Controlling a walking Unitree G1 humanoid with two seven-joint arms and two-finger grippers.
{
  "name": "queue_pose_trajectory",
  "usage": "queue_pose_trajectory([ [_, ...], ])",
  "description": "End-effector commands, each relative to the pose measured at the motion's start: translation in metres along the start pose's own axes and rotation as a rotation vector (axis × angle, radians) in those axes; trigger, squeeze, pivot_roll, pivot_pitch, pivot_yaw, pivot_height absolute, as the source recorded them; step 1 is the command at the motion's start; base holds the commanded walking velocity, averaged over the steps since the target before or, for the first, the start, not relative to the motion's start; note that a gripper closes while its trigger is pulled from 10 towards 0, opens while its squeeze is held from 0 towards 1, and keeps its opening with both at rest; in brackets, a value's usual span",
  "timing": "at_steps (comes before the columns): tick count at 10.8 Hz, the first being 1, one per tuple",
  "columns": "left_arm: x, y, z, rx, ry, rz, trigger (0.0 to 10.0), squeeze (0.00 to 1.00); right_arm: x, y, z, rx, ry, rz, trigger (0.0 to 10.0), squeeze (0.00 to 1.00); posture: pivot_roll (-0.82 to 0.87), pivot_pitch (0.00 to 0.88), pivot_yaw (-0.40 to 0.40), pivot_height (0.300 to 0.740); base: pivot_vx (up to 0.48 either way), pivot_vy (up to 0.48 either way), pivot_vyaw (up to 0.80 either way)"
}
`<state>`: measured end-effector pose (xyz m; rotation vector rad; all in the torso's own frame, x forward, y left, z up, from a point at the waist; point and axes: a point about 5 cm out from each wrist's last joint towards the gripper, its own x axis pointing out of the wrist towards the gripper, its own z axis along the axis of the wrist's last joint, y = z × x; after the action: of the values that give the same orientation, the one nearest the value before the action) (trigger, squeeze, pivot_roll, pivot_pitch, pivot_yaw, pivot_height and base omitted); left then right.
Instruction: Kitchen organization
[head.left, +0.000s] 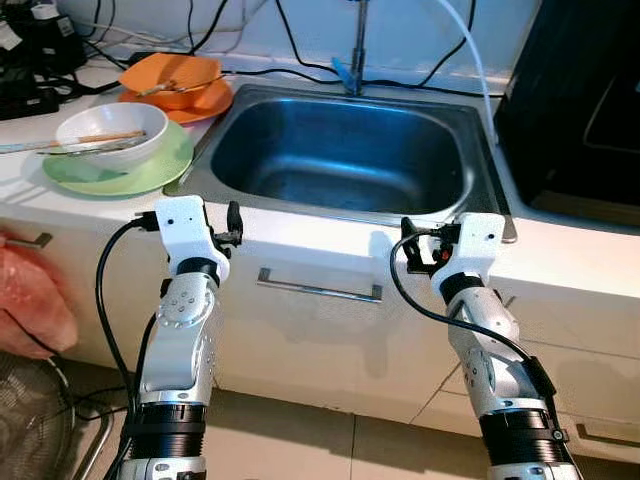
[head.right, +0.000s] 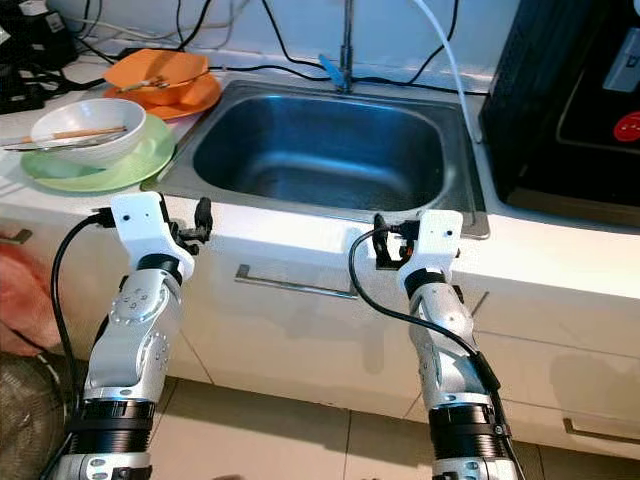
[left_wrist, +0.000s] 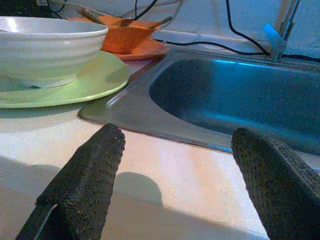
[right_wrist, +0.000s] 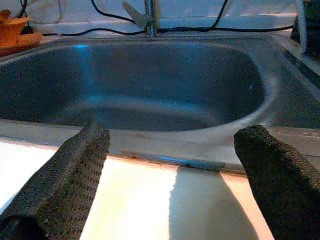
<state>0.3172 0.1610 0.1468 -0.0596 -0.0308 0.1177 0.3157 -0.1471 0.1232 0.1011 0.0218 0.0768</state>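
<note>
A white bowl (head.left: 110, 132) with chopsticks (head.left: 100, 138) across it stands on a green plate (head.left: 150, 172) left of the steel sink (head.left: 340, 160). Behind them an orange bowl (head.left: 170, 75) holding a utensil rests on an orange plate (head.left: 205, 105). My left gripper (left_wrist: 175, 185) is open and hovers over the counter's front edge, near the sink's front left corner and the green plate (left_wrist: 95, 80). My right gripper (right_wrist: 170, 185) is open too, above the counter edge at the sink's front right corner. Neither holds anything.
A tap (head.left: 357, 50) rises behind the sink, with black cables and a white hose along the wall. A black appliance (head.left: 570, 100) occupies the counter on the right. Below is a drawer handle (head.left: 318, 290). A pink object (head.left: 30, 300) and a wire mesh thing (head.left: 35, 420) sit low left.
</note>
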Motion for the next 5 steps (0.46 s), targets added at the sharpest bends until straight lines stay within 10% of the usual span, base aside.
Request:
queue_pose_trajectory([
  [1, 0.0044, -0.0008, 0.0046, 0.005, -0.015, -0.008, 10.0, 0.0, 0.0006, -0.0019, 0.0064, -0.006, -0.021, 0.003, 10.0, 0.0, 0.16, 0.0, -0.003, 0.74, 0.0, 0.0, 0.0],
  [5, 0.0026, 0.0007, -0.0004, -0.003, 0.006, -0.004, 10.0, 0.0, -0.0008, -0.0037, 0.0037, -0.024, -0.007, 0.005, 10.0, 0.0, 0.16, 0.0, -0.003, 0.74, 0.0, 0.0, 0.0],
])
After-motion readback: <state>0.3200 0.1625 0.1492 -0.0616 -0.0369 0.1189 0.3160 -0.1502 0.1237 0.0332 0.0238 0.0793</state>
